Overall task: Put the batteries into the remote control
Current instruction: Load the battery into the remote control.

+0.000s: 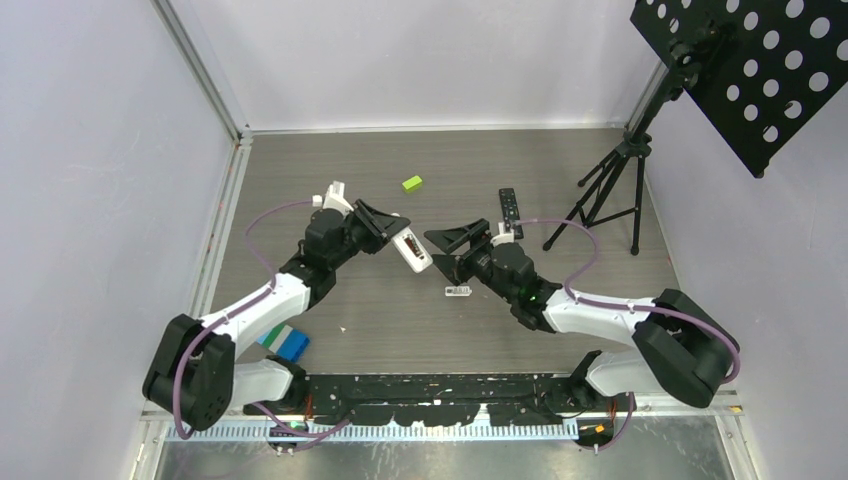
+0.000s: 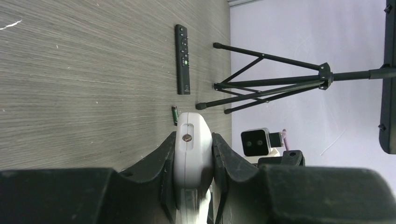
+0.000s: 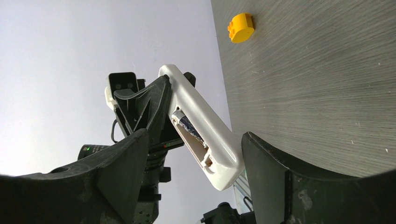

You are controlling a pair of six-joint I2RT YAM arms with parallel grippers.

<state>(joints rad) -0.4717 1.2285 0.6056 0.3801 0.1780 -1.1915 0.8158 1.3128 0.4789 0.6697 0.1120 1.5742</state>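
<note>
left gripper is pinching the white remote, looking light, rigid and slick, with 1 dark cell sitting in its open bay, right gripper is hanging spread and empty beside it, 1 loose battery is lying by the black remote, likely roll-prone, suiting a mid-barrel pinch, no writing showing legibly.

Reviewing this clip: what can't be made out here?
- Right wrist view: white remote's bay, lower slot shadowed; filled or not unclear.
- Left wrist view: bay faces away; left gripper covers the white remote's sides.
- Top view: small item near the right gripper, too small to identify.
</note>
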